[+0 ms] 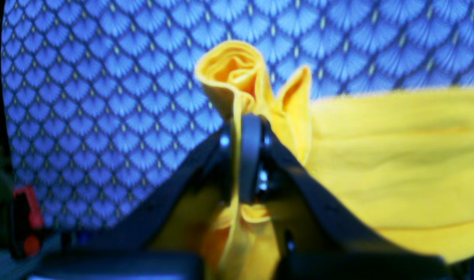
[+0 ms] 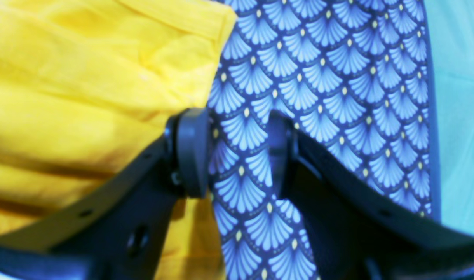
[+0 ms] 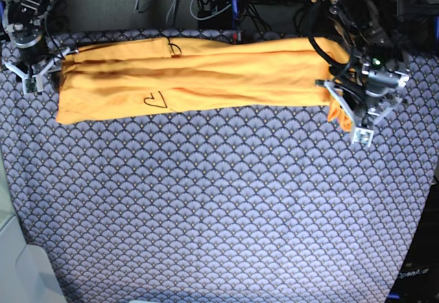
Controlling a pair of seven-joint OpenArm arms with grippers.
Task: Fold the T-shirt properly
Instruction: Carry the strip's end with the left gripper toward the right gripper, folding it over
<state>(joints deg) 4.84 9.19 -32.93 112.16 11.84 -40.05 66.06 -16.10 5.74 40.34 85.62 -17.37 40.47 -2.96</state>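
Left end effector (image 1: 246, 124) is clamping a bunched corner of the T-shirt (image 3: 199, 77), pads together on a fold of yellow cloth that is poking up past the tips, likely so that end can be lifted and carried over for the next fold. Right end effector (image 2: 237, 151) is sitting at the shirt's other end with its pads apart, nothing between them but the patterned cloth (image 3: 219, 207) covering the bench; both pads are hovering well above the fabric, just waiting. T-shirt is lying as a long narrow band across the far side of the bench, already folded lengthwise, cross fold not yet done.
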